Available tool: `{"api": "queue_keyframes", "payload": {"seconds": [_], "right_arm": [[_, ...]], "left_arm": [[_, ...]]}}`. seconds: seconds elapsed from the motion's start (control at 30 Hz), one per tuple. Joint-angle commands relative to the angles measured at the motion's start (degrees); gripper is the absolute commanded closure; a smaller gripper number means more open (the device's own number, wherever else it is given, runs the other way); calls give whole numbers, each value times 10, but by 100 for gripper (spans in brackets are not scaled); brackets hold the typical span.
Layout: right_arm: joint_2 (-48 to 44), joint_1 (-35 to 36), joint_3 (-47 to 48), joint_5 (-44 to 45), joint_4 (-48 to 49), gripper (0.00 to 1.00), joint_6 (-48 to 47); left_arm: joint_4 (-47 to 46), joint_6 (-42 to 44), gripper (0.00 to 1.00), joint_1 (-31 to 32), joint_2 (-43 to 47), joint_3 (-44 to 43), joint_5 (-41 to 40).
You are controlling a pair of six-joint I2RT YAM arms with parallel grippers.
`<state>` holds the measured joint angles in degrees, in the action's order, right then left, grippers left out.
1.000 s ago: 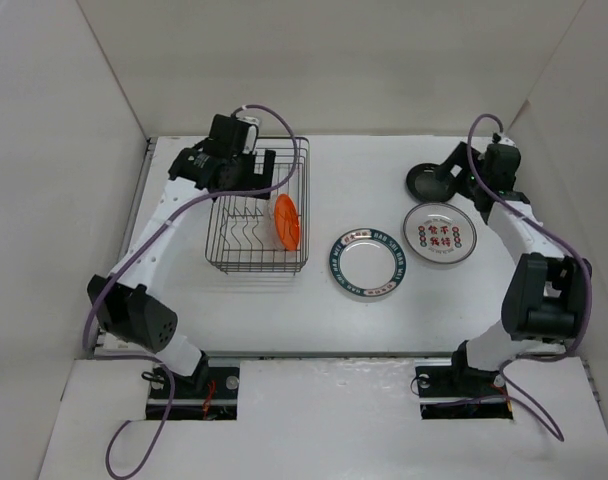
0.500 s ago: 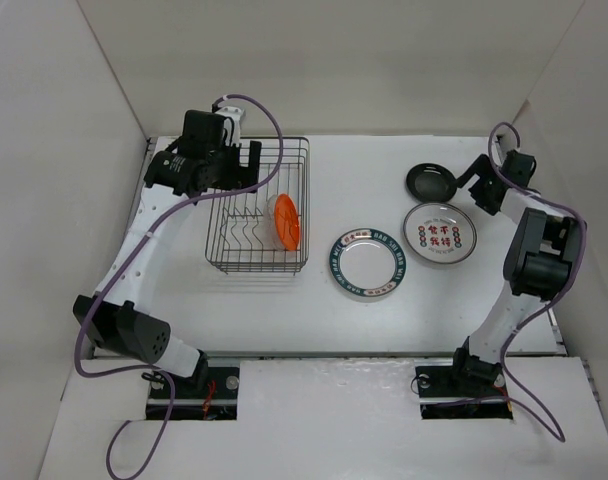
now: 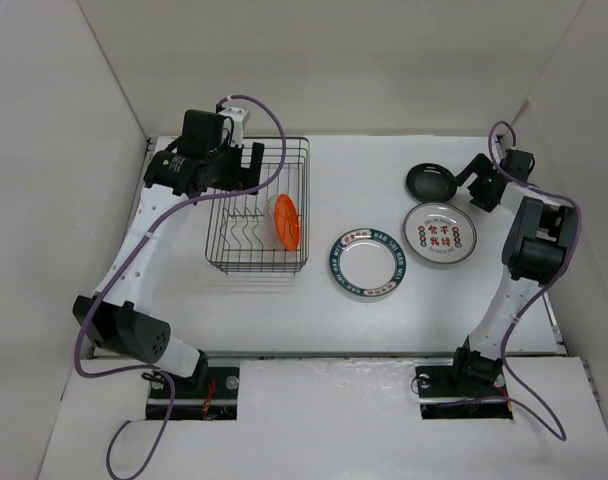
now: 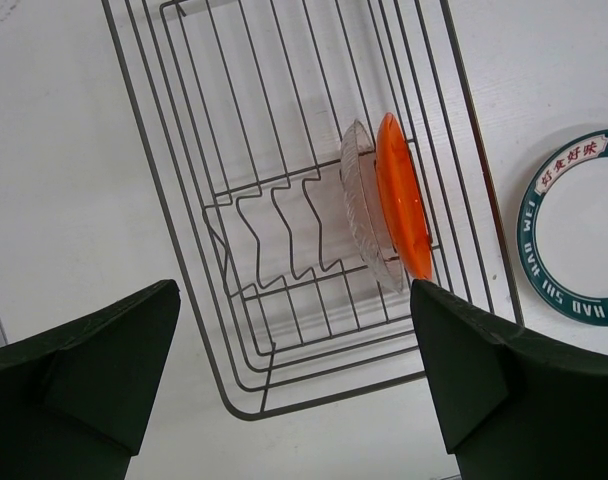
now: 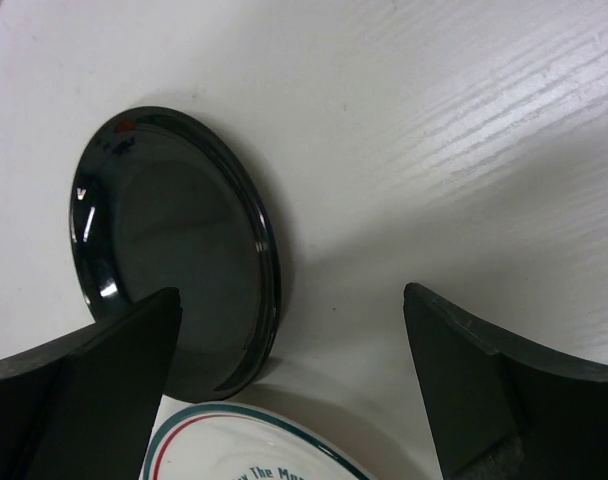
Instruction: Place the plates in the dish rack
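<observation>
Two plates, orange (image 4: 402, 195) and clear (image 4: 359, 200), stand on edge in the rack (image 3: 256, 268), upper left of the overhead frame. Three lie on the bench (image 3: 364, 330): black (image 3: 431, 182), teal-rimmed (image 3: 368, 263), grey-rimmed (image 3: 439, 233). The left gripper (image 4: 294, 290) hangs spread above the rack, and the right gripper (image 5: 292, 293) is spread over the black plate's edge.

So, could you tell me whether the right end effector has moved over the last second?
Yes. The right end effector has come down to the edge of the black plate, which has stayed where it was.
</observation>
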<state>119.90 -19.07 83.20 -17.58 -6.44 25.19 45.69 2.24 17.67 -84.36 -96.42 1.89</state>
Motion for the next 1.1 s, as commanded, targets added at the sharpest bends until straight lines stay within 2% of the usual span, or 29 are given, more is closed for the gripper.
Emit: {"api": "queue_keyframes", "payload": {"seconds": [0.0,0.3,0.57,0.63,0.7,0.77,0.9,1.0,1.07], "right_arm": [[3,0,28,-18,-12,3,-9],[27,0,51,-37,-58,6,-9],[46,0,95,-38,-123,26,-9],[52,0,112,-33,-147,38,-9],[57,0,117,-32,-166,40,-9],[63,0,132,-32,-176,51,-9],[80,0,157,-27,-205,60,-9],[85,0,171,-27,-219,60,-9],[92,0,179,-27,-226,64,-9]], "left_arm": [[-2,8,1,3,11,-25,8],[-2,8,1,3,11,-25,3],[4,8,1,3,17,-30,-2],[4,8,1,3,22,-30,-2],[4,8,1,3,22,-30,-2],[4,8,1,3,27,-30,-2],[4,8,1,3,33,-30,-2],[4,8,1,3,38,-18,-7],[-2,8,1,3,45,-11,-7]]}}
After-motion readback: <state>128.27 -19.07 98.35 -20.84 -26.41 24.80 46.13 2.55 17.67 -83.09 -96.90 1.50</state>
